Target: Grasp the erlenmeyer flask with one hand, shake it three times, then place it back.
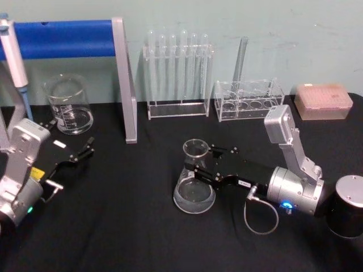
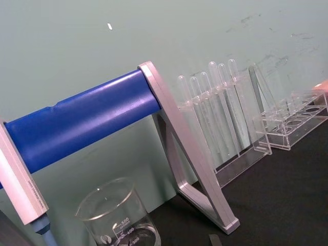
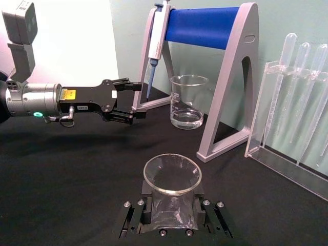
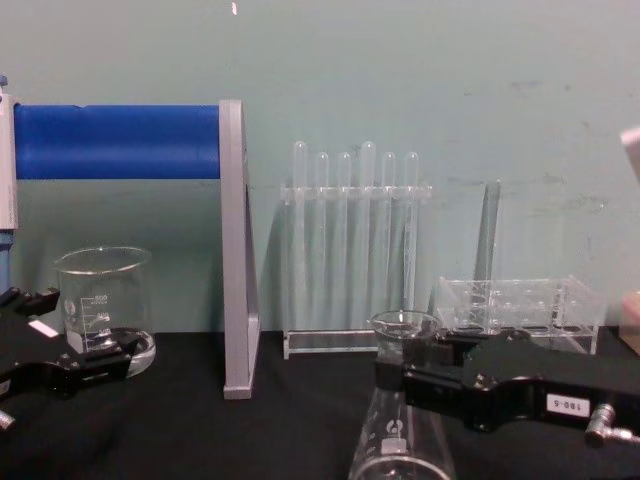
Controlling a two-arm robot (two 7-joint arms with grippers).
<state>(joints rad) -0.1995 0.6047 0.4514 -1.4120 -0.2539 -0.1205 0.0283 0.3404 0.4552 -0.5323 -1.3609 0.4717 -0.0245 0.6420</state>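
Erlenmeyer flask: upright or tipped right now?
Upright. The erlenmeyer flask stands with its wide base flat on the black table, neck up; the right claw straddles the neck.

The chest view crops the erlenmeyer flask (image 4: 400,440) at 6 o'clock, so its base doesn't show there, and the right gripper (image 4: 425,375) covers one side of the neck, so contact is hard to judge. In the left wrist view the beaker (image 2: 118,215) is chopped off at the bottom and its small graduation numbers are tough to read. Head view clips the black cylinder (image 1: 347,212) at 4 o'clock.
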